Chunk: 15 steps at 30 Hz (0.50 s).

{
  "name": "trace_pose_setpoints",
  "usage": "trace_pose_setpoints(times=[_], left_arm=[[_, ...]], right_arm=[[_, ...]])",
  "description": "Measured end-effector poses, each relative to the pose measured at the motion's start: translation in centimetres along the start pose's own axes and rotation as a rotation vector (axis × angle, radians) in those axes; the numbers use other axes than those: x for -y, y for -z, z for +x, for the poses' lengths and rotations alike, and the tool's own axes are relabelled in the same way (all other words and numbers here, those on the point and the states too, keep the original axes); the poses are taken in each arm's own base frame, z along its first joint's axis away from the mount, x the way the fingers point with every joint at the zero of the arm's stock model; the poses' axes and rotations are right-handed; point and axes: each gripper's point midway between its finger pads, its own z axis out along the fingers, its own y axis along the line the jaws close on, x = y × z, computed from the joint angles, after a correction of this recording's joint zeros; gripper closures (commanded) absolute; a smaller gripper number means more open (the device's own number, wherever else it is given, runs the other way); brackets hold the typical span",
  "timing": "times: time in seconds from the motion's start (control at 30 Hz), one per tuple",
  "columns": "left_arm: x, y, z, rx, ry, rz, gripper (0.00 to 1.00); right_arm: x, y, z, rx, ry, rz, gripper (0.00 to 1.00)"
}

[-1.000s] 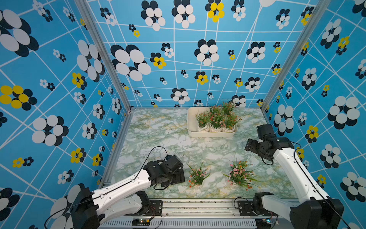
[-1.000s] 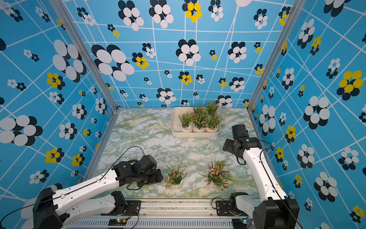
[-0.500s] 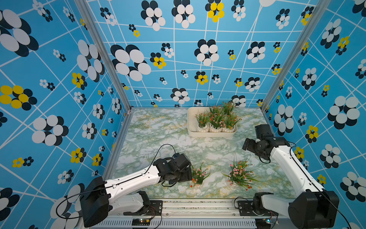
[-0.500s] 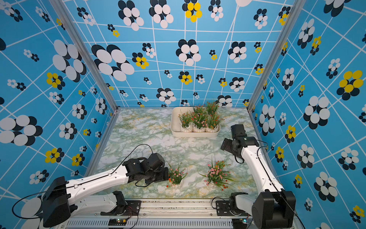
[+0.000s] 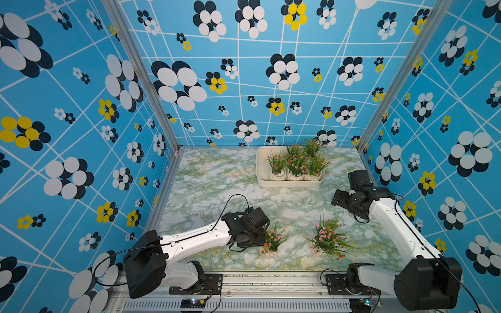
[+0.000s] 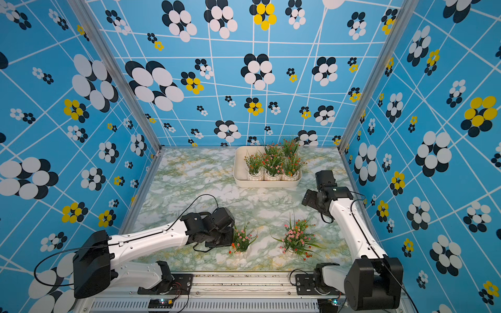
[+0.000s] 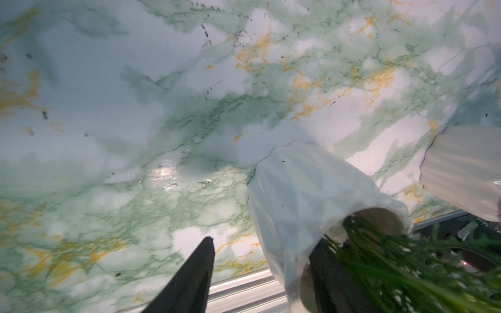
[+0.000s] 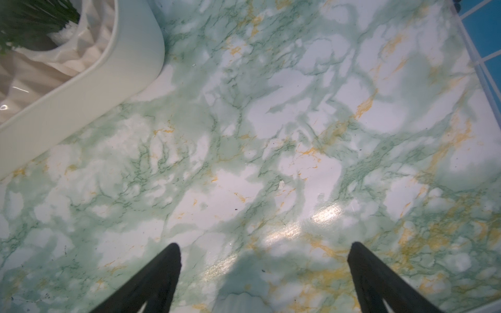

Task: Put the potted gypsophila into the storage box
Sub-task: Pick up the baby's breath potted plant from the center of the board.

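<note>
The cream storage box [image 5: 261, 169] [image 6: 238, 169] stands at the back right of the table with several potted gypsophila [image 5: 295, 165] inside. Two more pots stand near the front edge: one at the middle [image 5: 272, 241] [image 6: 241, 241] and a bushier one to its right [image 5: 329, 239] [image 6: 298, 239]. My left gripper [image 5: 261, 238] [image 7: 264, 241] straddles the middle pot [image 7: 311, 195], which looks tilted in the left wrist view. One finger touches it and the other finger [image 7: 189, 276] stands apart. My right gripper [image 5: 336, 199] [image 8: 265, 249] is open above bare table, just in front of the box's near right corner [image 8: 81, 89].
Blue flowered walls close in the marble-patterned table on three sides. A metal rail [image 5: 244, 279] with both arm bases runs along the front edge. The bushier pot [image 7: 466, 168] stands close beside the one between my left fingers.
My left arm has reached right, up to the middle front pot, and its jaws have narrowed around it. The right gripper has drifted a little to the left.
</note>
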Motion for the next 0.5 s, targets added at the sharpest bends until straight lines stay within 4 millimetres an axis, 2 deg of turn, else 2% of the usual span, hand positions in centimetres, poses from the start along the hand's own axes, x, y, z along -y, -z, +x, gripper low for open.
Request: trace_pose_setpoints(times=[0.17, 0.23, 0.5], left_arm=[[0.28, -0.18, -0.24, -0.002, -0.017, -0.009, 0.55], [0.37, -0.23, -0.29, -0.004, -0.023, -0.012, 0.62], [0.90, -0.40, -0.29, -0.015, -0.041, -0.010, 0.68]], right_arm=[[0.02, -0.34, 0.08, -0.010, 0.001, 0.005, 0.01], [-0.02, -0.45, 0.12, -0.014, 0.001, 0.004, 0.01], [0.11, -0.68, 0.03, -0.019, -0.003, 0.006, 0.01]])
